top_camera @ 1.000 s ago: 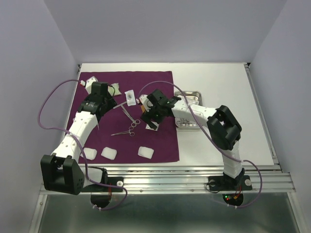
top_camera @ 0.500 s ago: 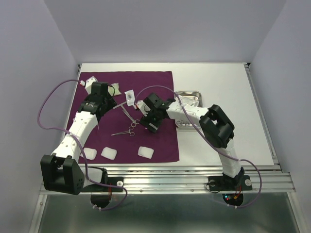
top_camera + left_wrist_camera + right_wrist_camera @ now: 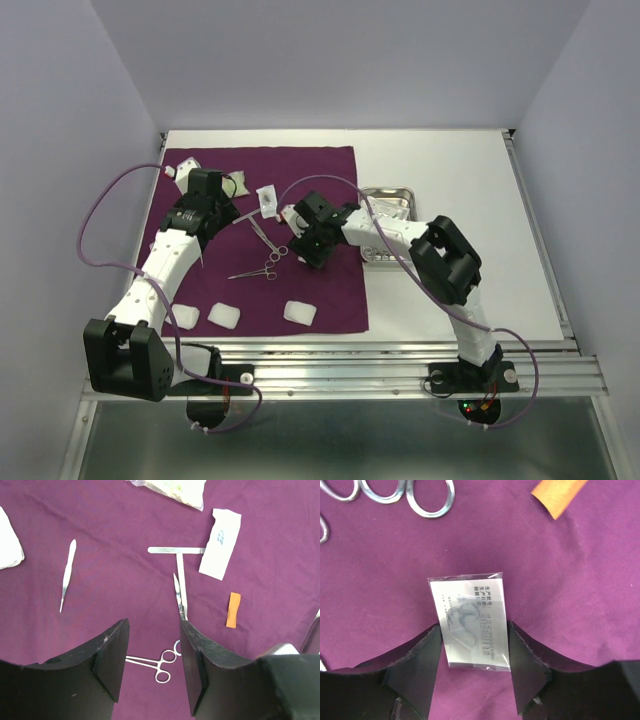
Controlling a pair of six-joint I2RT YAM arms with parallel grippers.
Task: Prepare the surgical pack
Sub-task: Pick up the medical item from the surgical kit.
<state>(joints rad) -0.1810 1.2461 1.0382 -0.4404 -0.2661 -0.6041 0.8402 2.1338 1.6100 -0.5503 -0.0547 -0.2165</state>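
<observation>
Currently the purple cloth (image 3: 330,170) lies spread flat on the left part of the table (image 3: 450,170). The steel tray (image 3: 395,200) sits just off its right edge, partly under the right arm. The right gripper (image 3: 475,630) is low over the cloth, its fingers (image 3: 420,660) partly apart on either side of a small clear packet (image 3: 467,605) with a printed label. They meet its side edges, but I cannot tell whether they pinch it. An orange strip (image 3: 557,495) and the ring handles of the steel instruments (image 3: 431,515) lie just beyond. The left gripper (image 3: 152,630) hangs above the cloth near those instruments, about half open and empty. Three gauze pads (image 3: 224,316) sit along the cloth's near edge.
</observation>
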